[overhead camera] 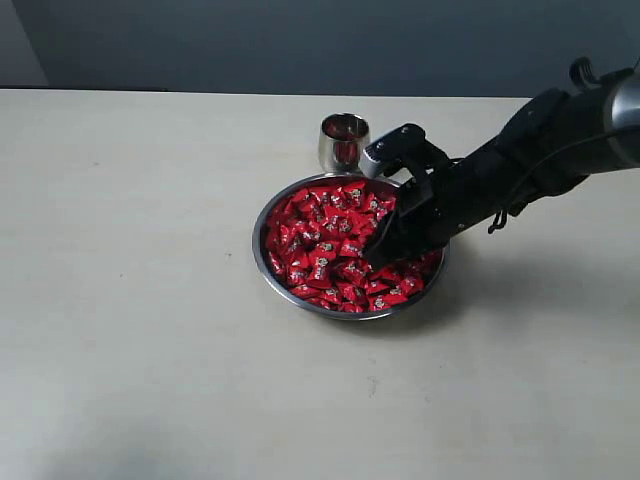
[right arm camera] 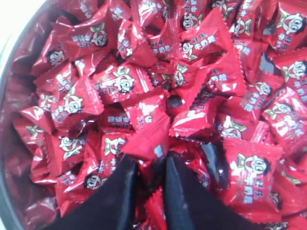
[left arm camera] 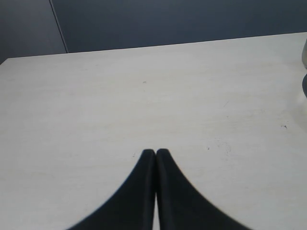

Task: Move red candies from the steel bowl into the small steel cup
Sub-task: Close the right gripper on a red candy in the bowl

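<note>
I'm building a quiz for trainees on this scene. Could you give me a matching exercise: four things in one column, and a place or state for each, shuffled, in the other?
Things:
1. left hand
2. right hand
3. small steel cup
4. steel bowl

Places or states:
A. heaped with red candies
B. fingers pressed together above the bare table
C. stands just beyond the bowl's rim in the exterior view
D. tips down in the candy pile

Pairs: 1-B, 2-D, 3-C, 4-A

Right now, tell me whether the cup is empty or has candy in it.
Not empty, it seems: the cup stands upright beside the bowl, and red shows inside its mouth. How many pieces, cannot tell.
</note>
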Available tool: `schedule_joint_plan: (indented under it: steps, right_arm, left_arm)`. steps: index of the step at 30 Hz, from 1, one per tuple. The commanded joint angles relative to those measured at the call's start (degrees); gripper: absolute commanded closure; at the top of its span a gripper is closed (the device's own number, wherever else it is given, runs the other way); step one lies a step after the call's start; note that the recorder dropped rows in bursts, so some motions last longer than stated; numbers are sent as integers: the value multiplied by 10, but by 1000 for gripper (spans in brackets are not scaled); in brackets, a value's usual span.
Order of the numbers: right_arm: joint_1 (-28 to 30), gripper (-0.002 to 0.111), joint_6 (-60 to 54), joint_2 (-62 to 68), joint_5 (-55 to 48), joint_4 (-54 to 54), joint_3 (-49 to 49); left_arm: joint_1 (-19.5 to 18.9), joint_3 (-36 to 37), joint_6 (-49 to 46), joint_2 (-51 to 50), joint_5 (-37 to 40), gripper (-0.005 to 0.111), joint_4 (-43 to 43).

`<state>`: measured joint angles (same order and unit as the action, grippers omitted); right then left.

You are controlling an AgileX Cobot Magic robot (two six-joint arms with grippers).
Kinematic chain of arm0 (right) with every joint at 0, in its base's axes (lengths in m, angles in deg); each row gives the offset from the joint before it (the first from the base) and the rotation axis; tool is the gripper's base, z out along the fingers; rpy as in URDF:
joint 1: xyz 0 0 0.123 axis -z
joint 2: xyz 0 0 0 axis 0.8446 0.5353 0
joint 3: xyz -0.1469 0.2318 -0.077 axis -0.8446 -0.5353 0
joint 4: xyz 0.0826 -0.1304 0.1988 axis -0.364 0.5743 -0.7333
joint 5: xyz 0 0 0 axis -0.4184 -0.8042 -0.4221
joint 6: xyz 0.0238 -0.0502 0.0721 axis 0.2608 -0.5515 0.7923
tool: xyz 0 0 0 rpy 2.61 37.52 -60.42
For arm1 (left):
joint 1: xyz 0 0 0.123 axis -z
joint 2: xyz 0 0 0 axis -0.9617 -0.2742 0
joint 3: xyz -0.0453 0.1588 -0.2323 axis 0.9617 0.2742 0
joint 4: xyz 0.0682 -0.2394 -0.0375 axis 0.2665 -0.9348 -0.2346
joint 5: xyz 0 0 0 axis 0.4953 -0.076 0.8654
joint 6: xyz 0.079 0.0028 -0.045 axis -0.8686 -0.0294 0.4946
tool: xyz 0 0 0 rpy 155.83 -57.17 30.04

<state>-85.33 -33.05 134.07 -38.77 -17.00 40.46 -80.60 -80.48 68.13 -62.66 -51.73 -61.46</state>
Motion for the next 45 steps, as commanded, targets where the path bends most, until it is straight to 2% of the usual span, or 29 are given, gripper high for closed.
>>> schedule_joint_plan:
  steps: [1, 6, 11, 13, 16, 20, 22, 45]
  right_arm:
    - [2, 108, 0, -1, -2, -7, 1]
    - [2, 106, 0, -1, -32, -21, 1]
    - [2, 80, 0, -1, -19, -21, 1]
    - [2, 76, 0, -1, -16, -21, 1]
    - [2, 80, 0, -1, -11, -24, 1]
    - [2, 102, 0, -1, -11, -25, 1]
    - [2, 109, 0, -3, -11, -28, 1]
    - [2, 109, 1, -26, -12, -16, 1]
  left_arm:
    - [3, -5, 1, 3, -3, 106, 1]
    - [3, -5, 1, 3, -3, 106, 1]
    - [3, -5, 1, 3, -3, 106, 1]
    - [3, -5, 1, 3, -3, 106, 1]
    - [3, -5, 1, 3, -3, 106, 1]
    - [3, -5, 1, 3, -3, 106, 1]
    - [3, -5, 1, 3, -3, 106, 1]
    - [3, -5, 1, 3, -3, 106, 1]
